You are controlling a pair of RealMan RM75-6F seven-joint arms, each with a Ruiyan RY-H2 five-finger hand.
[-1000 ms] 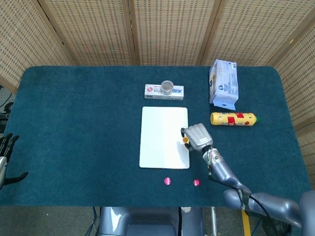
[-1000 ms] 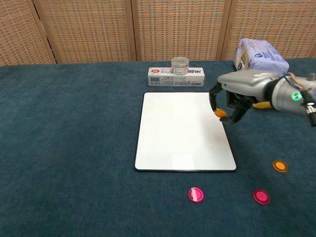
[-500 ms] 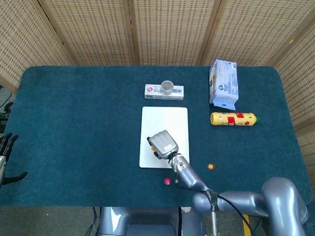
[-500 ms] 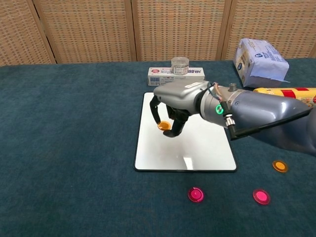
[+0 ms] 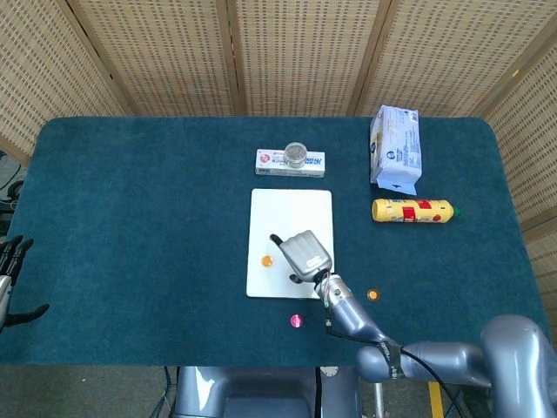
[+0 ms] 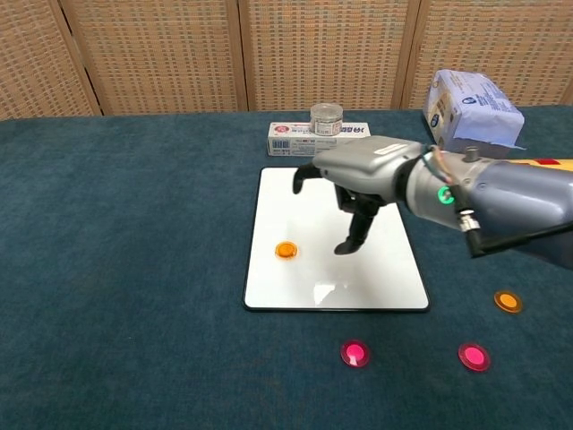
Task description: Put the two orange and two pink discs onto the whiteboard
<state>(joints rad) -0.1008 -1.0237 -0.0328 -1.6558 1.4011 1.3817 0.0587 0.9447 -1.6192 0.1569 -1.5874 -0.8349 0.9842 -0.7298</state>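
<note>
My left hand (image 5: 10,279) waits spread at the tabletop's (image 5: 139,200) 9 o'clock edge. One flat orange disc (image 6: 286,250) lies on the glossy whiteboard (image 6: 304,206); my right hand (image 6: 358,179) hovers spread, empty. Two pink discs (image 6: 355,353) and another orange disc (image 6: 508,302) sit on felt at 5 o'clock.

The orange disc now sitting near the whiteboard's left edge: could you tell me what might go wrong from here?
1. The orange disc lies close to the left edge of the whiteboard; a brush from the right hand hovering above could push it off.
2. The two pink discs and the second orange disc lie flat on the cloth, so a pinch may slip.
3. Reaching them could nudge the board and shift the placed disc.
</note>
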